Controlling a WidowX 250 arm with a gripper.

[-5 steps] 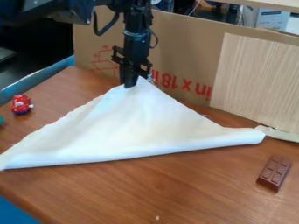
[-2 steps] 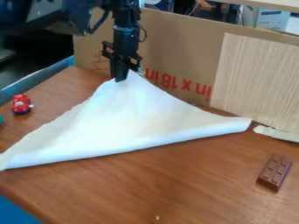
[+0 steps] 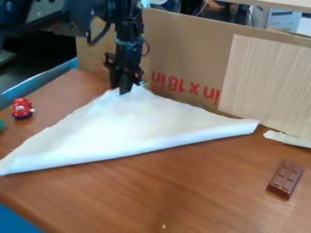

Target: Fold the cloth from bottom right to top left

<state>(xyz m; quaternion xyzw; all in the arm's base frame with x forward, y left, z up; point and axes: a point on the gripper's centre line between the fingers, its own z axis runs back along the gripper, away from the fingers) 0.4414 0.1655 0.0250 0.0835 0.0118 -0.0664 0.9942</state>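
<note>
Jaws at twelve o'clock on the cloth (image 3: 133,127); wide, narrow or gripping, I can't tell. Nearest, its fold crosses the worktop (image 3: 182,191) from eight to three o'clock. Should handle light, floppy; I'd pinch the far tip, both layers.

Table (image 3: 182,195): brown wood grain spreads across the foreground; a small pale speck (image 3: 163,226) marks its near part
Toy car (image 3: 22,108): red over a dark blue base, parked near the table's left side; a green object (image 3: 1,124), cut off by the view's edge, sits just beside
Chocolate bar (image 3: 285,179): brown, segmented, lying at a slant on the right
Cardboard (image 3: 188,50): upright behind the table, bearing red print; a pale wood-grain panel (image 3: 273,82) stands against its right part
White strip (image 3: 288,139): lying at the panel's foot
</note>
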